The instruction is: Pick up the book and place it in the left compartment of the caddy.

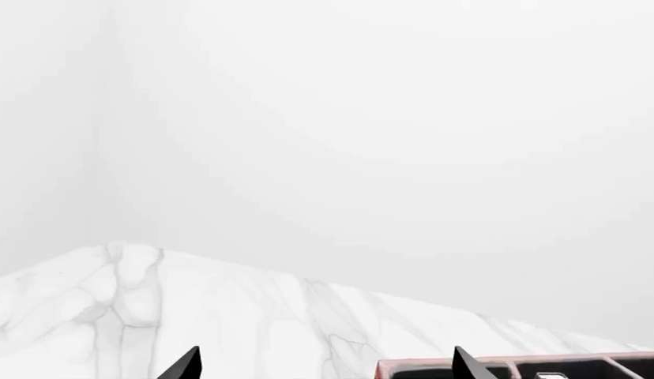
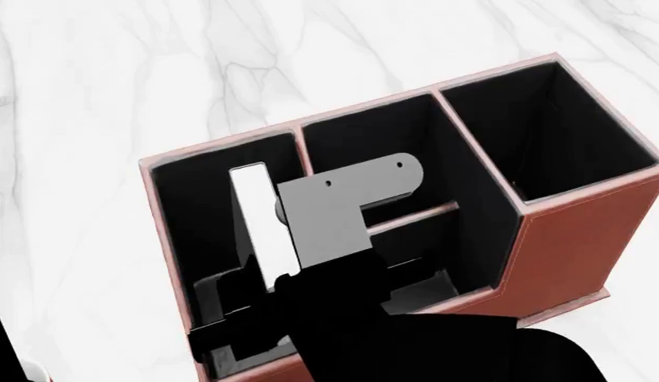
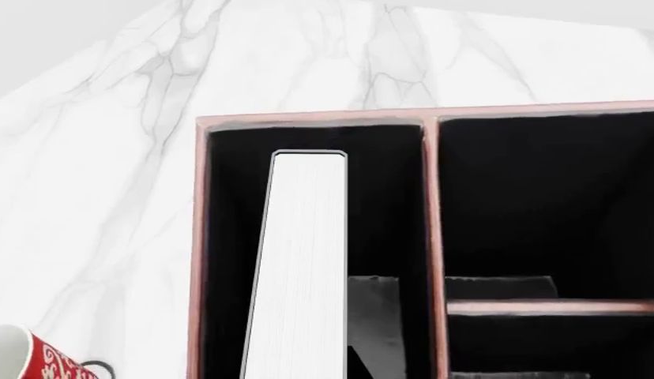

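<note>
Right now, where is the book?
In the head view the book stands on edge inside the caddy's left compartment, page edges up, held from above by the right gripper. The mug sits outside, left of the caddy.

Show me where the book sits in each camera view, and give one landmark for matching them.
Head view: the book stands on edge in the caddy's left slot, white page edges up, at centre-left.
Right wrist view: it runs from the centre to the bottom edge, inside the same slot.
Left wrist view: not in it.
Shared landmark: the caddy's pale rim.
</note>
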Tool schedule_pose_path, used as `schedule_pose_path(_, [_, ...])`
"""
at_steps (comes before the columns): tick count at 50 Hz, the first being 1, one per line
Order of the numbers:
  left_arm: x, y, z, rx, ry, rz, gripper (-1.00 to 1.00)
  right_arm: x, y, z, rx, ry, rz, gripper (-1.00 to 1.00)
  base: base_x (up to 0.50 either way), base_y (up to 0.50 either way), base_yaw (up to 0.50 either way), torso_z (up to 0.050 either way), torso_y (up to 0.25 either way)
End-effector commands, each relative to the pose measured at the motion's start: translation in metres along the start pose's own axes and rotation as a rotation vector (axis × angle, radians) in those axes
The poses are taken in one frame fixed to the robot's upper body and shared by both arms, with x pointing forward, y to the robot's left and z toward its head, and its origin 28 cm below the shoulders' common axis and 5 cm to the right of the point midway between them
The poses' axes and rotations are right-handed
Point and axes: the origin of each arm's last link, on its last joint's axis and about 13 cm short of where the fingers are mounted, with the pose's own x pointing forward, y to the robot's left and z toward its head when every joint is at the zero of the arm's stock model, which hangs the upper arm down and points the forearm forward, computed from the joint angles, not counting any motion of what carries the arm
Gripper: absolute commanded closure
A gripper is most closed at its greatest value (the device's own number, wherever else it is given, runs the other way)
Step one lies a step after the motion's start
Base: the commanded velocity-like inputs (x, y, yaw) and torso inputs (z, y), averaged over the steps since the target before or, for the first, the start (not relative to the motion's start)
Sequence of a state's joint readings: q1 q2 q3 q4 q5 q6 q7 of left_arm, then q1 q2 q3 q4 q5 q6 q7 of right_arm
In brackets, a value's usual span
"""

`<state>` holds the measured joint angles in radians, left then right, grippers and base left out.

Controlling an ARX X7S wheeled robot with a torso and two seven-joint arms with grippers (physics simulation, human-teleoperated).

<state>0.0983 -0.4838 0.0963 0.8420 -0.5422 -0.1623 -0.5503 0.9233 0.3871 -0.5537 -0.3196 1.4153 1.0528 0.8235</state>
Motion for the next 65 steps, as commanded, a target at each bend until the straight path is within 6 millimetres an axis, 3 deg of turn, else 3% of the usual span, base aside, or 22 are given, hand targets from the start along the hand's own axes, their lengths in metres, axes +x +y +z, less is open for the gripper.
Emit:
schedule_pose_path(1, [0.0,0.0,0.001,0.004,-0.001,-0.001,-1.0,0.008,0.0,0.002,-0.005,-0.016,0.001,1.0,0.0,0.0,0.0,0.0,0.0])
schedule_pose_path(65, [0.001,0.003,0.002,0.001,-0.005,0.01,-1.0,0.047,-0.008,-0.006,0.014,0.03,-0.021,1.0,0.0,0.0,0.0,0.0,0.001])
